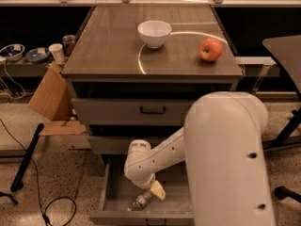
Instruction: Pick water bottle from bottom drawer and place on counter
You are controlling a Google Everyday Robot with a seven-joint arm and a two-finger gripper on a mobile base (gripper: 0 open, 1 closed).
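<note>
The bottom drawer (pixel 111 192) is pulled open at the foot of the cabinet. The water bottle (pixel 140 201) lies on its side on the drawer's grey floor, near the front, white cap toward the front left. My gripper (pixel 155 190) hangs from the white arm inside the drawer, just above and to the right of the bottle; one yellowish finger (pixel 158 190) shows next to the bottle's base. The counter (pixel 108 51) is the glossy grey-brown top of the cabinet, with a pale curved streak.
A white bowl (pixel 154 33) and a red apple (pixel 210 49) stand on the counter. The large white arm (pixel 225 154) covers the cabinet's right side. A cardboard box (pixel 51 98) leans at the left. Cables and a black pole (pixel 26 158) lie on the floor.
</note>
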